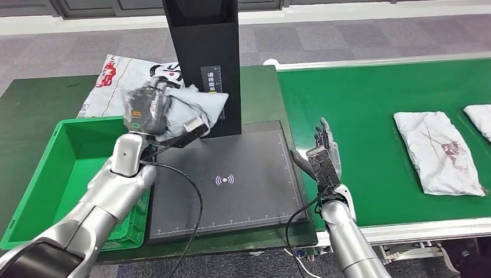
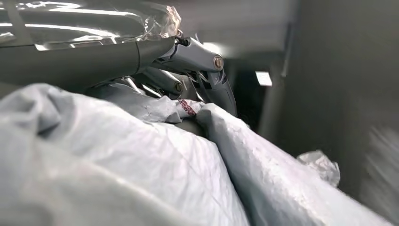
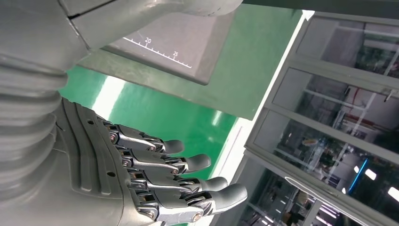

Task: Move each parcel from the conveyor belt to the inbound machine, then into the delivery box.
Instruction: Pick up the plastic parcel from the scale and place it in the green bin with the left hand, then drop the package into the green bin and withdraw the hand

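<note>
Left robot hand (image 1: 146, 111) clamped on a grey parcel (image 1: 191, 110), held above the scanner plate (image 1: 243, 168) near the green box (image 1: 69, 150). Best to keep the grip firm, swing left, lower inside the box walls, then release. Right robot hand (image 1: 324, 156) apart, holding nothing, beside the belt (image 1: 370, 104).

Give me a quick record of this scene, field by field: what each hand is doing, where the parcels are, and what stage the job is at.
Left hand: grips a crumpled grey plastic parcel, raised near the black scanner column.
Right hand: holds nothing, fingers apart, at the near edge of the green conveyor belt.
Waiting parcels: white plastic parcel with red print lying on the belt; another white parcel at the belt's right edge.
Green plastic crate: beside the dark scanner plate; no parcels visible in it.
Stage: parcel at the machine, not yet boxed.
</note>
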Controlling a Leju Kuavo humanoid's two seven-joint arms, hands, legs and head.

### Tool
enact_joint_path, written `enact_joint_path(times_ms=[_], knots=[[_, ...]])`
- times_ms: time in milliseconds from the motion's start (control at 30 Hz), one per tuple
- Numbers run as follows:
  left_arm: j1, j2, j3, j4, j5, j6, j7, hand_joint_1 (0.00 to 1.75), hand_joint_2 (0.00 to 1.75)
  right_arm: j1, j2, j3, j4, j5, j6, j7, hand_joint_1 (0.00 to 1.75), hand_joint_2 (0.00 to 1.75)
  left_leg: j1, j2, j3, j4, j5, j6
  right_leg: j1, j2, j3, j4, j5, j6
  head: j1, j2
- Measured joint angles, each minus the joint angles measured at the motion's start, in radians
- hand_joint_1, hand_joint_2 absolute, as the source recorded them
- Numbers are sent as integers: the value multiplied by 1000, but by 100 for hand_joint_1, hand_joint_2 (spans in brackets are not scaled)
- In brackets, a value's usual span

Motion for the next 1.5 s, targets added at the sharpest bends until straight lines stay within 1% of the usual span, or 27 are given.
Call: enact_joint_path(times_ms=[67,133,233,333,500,667,800,867,933,967,1000,1067,1133,1167,1233,1367,1433,1500], knots=[[-1,28,57,-35,-37,25,-18,175,175,2,3,-5,1,0,-10,-7,0,175,0,0,-1,0,0,0,0,0,0,0,0,0,0,0],[6,49,128,-72,-67,34,-55,175,175,4,7,-13,4,0,-22,-15,0,175,0,0,-1,0,0,0,0,0,-1,0,0,0,0,0],[30,63,234,-128,-105,35,-99,175,175,13,11,-17,5,0,-34,-21,0,175,0,0,-1,0,0,0,0,0,-1,0,0,0,0,0],[47,69,307,-165,-121,35,-111,175,175,19,15,-20,5,0,-36,-23,0,175,0,0,-2,0,0,0,0,0,-2,0,0,0,0,0],[70,73,370,-208,-142,35,-124,175,175,23,20,-25,5,0,-37,-24,0,175,0,0,-3,0,0,0,0,0,-2,-1,0,0,0,0],[133,66,466,-324,-254,35,-173,175,175,39,26,-32,2,0,-45,-24,0,175,0,0,-4,0,0,0,0,0,-4,-1,0,0,0,0],[159,63,511,-371,-270,35,-175,175,175,43,30,-34,-1,0,-48,-24,0,175,0,0,-5,0,0,0,0,1,-5,-1,0,0,0,0],[177,65,534,-392,-295,35,-160,175,175,44,31,-36,-3,0,-53,-23,0,175,0,0,-5,0,0,0,0,1,-5,0,0,0,0,0],[203,74,555,-415,-322,35,-123,175,175,46,31,-41,-7,0,-56,-21,0,175,0,1,-5,0,0,0,0,1,-5,0,0,0,0,0],[217,85,564,-424,-331,35,-91,175,175,48,31,-44,-11,-1,-57,-18,0,175,0,1,-5,0,0,0,0,2,-5,0,0,0,0,0],[230,100,571,-429,-335,35,-44,175,175,51,31,-47,-15,-3,-58,-15,0,175,0,2,-5,0,0,0,0,2,-6,0,0,0,0,0],[246,141,579,-406,-339,35,87,175,175,61,30,-51,-30,-4,-60,-9,0,175,0,3,-5,0,-1,-1,0,3,-7,0,0,-1,0,0],[244,180,569,-331,-340,23,222,175,175,75,30,-57,-49,0,-61,1,0,175,0,3,-5,0,-1,-1,0,3,-8,0,0,-1,0,0],[240,198,555,-278,-341,0,282,175,175,83,30,-63,-60,5,-62,9,0,175,0,3,-5,0,-1,-1,0,3,-8,0,0,-1,0,0],[236,220,514,-179,-341,-77,373,175,175,98,30,-76,-81,23,-61,23,0,175,0,3,-5,0,0,-1,0,3,-8,0,0,-1,0,0],[244,228,424,-48,-341,-255,477,175,175,124,35,-101,-118,62,-56,46,0,175,0,3,-6,0,-1,-1,0,2,-7,-1,0,-1,0,0],[248,226,388,-4,-341,-314,496,175,175,130,40,-109,-134,76,-50,57,0,175,0,6,-6,0,-1,0,-1,5,-8,-1,1,-1,0,0],[248,225,371,25,-341,-357,496,175,175,135,46,-119,-148,90,-42,72,0,175,-1,8,-6,0,-2,0,-1,7,-8,-1,1,-1,0,0]])
